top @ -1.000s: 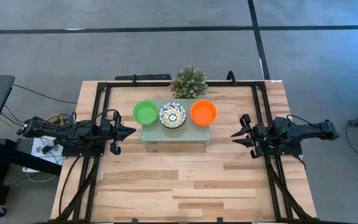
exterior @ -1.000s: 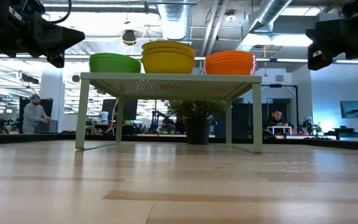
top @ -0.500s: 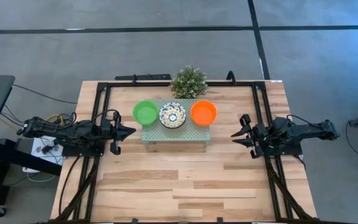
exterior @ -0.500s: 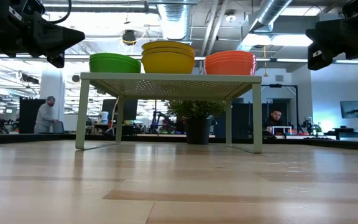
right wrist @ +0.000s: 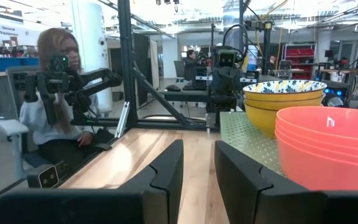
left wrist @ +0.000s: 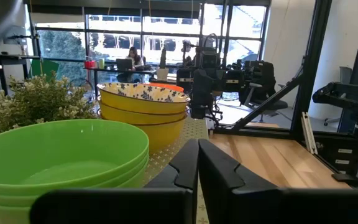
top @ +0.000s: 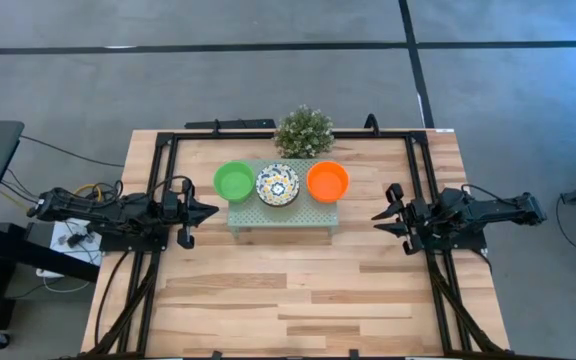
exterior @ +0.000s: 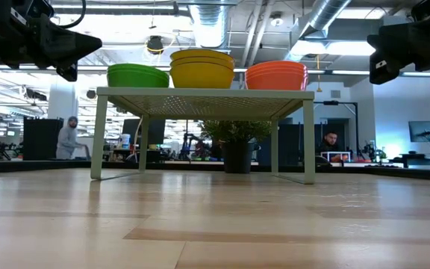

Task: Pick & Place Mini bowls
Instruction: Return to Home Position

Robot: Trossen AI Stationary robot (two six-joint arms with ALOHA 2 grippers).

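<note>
Three stacks of mini bowls stand by their bases on a pale green perforated platform (top: 280,212): green (top: 234,181), white with blue-yellow pattern and yellow outside (top: 278,184), and orange-red (top: 328,181). My left gripper (top: 212,211) is shut. It hovers level just left of the green stack (left wrist: 61,155), at about rim height. My right gripper (top: 375,218) is open a little and hovers right of the orange stack (right wrist: 328,146), some way off. Neither touches a bowl.
A small bushy plant (top: 304,131) stands behind the platform at the table's far edge. A black frame (top: 168,140) runs along the table's left, far and right sides. Bare wood lies in front of the platform (exterior: 200,92). A person sits beyond the table's left side (right wrist: 58,99).
Both arms and the bowls have kept still. Only a person far off in the room behind the table has walked a little to the right.
</note>
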